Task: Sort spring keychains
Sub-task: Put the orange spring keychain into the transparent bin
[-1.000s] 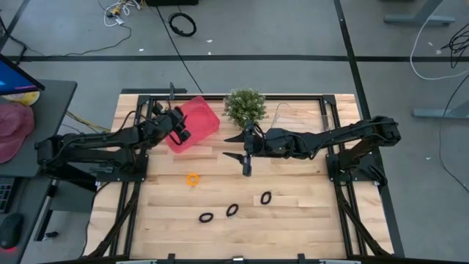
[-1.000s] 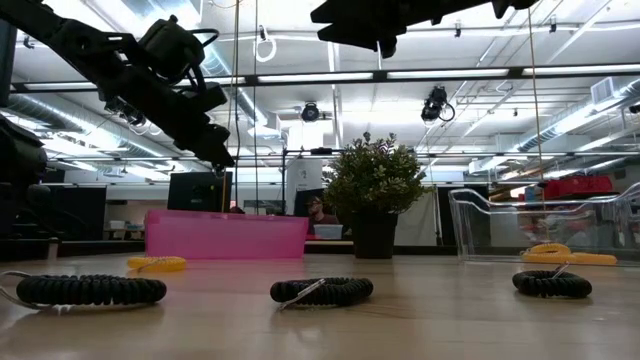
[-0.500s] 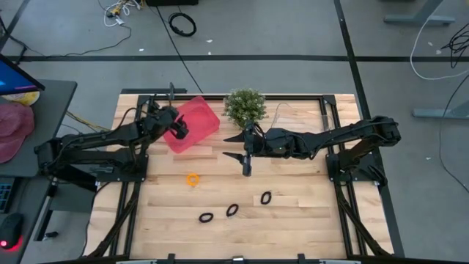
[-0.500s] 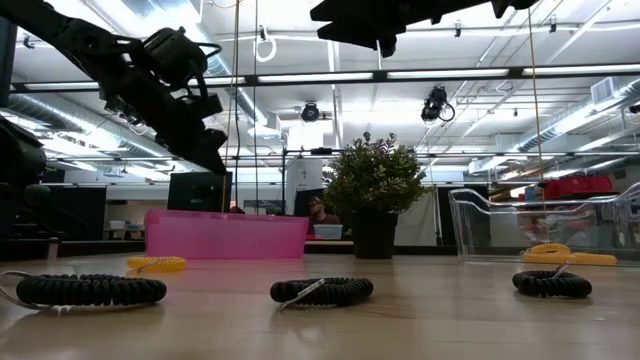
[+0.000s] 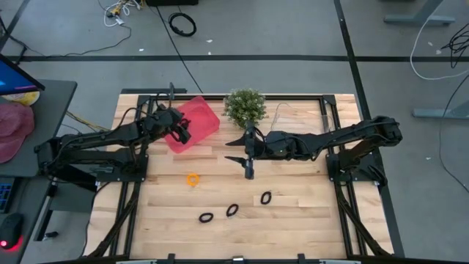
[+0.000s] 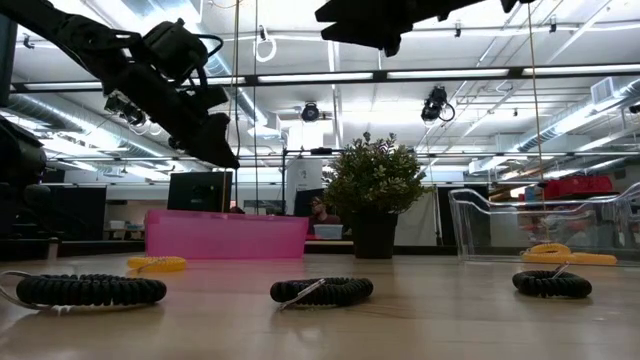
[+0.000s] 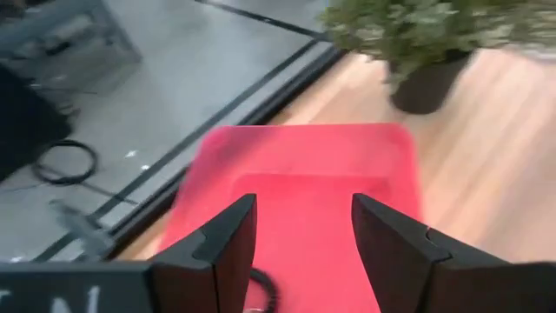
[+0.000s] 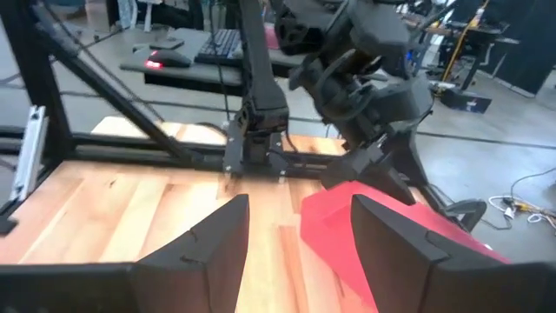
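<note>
Three black spring keychains (image 5: 206,217), (image 5: 232,210), (image 5: 265,197) and one orange keychain (image 5: 192,179) lie flat on the wooden table. In the low view the black ones (image 6: 90,290), (image 6: 322,291), (image 6: 552,284) are nearest. Another orange one (image 6: 570,256) lies in the clear bin (image 6: 480,225). A black coil (image 7: 263,291) lies in the pink bin (image 7: 304,165). My left gripper (image 5: 183,132) hovers open above the pink bin (image 5: 198,117). My right gripper (image 5: 236,149) hangs open in the air over the table's middle, beside the plant.
A potted green plant (image 5: 245,107) stands at the table's far edge between the pink bin and the clear bin (image 5: 297,117). Black frame rails (image 5: 132,198) run along the table's sides. Bare wood lies around the loose keychains toward the near edge.
My left gripper has drawn back a little toward the table's left over the pink bin, then come back to about where it was. The keychains have not moved.
</note>
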You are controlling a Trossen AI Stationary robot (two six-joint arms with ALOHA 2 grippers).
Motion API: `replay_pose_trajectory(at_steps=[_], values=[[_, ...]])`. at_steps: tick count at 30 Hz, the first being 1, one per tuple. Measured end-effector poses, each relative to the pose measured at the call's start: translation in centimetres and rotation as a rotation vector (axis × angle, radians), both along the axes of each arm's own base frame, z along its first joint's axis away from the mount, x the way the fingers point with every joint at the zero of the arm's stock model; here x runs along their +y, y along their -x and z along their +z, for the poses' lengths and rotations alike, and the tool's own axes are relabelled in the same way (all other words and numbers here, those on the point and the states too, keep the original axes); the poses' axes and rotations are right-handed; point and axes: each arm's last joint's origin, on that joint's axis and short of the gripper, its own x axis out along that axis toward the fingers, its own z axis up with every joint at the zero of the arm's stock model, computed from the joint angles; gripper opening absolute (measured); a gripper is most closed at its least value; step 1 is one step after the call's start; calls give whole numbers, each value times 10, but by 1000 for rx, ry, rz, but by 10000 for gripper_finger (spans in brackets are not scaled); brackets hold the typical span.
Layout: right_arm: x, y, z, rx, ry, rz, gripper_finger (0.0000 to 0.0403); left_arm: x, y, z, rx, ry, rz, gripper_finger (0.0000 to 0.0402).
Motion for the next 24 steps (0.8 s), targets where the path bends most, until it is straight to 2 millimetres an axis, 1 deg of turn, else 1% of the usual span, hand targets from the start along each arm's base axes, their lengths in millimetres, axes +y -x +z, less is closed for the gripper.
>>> replay_pose_trajectory(at_steps=[5, 9, 13, 18, 24], values=[[7, 11, 6, 40, 2, 23, 206, -2, -6, 14, -62, 45, -108, 193], [14, 25, 9, 110, -23, 42, 206, -7, -9, 18, -96, 87, -188, 193], [25, 36, 8, 182, -50, 69, 206, -9, -10, 18, -99, 89, -209, 193], [38, 40, 6, 210, -35, 113, 206, -11, -7, 22, -121, 77, -211, 193], [39, 42, 3, 253, -47, 108, 206, -15, 2, 25, -112, 89, -226, 193]])
